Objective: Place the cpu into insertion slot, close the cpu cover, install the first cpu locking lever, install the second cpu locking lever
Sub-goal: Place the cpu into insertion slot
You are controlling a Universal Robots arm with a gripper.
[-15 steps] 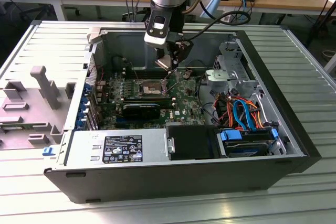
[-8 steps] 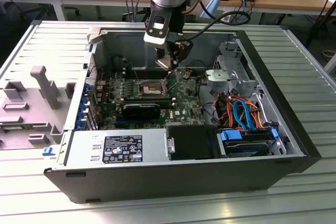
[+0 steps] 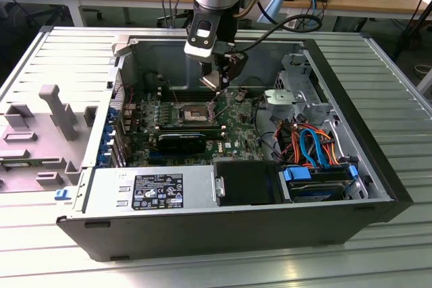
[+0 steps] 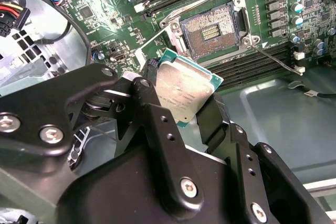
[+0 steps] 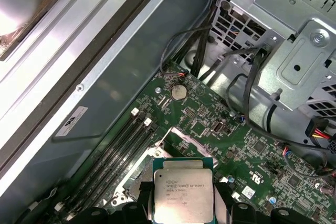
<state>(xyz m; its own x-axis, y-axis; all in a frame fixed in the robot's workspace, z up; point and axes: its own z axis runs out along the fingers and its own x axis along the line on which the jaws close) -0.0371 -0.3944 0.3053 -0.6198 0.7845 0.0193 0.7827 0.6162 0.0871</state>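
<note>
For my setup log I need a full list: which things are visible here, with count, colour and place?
computer case: one, dark grey, open, on the slatted metal table
circuit board: one, green, inside the case
insertion slot: one, dark centre, metal rim, empty, on the board
memory slots: several, black, beside the slot
coin battery: one, silver, on the board
power supply: one, silver, in the case
cables: several, orange and blue, exterior view's right
cpu: one, silver-grey, held above the board
gripper: one, black, shut on the cpu

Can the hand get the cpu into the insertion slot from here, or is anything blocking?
Probably yes. The hand holds the cpu close to the insertion slot. The slot's contact field lies bare, and nothing sits between them.
</note>
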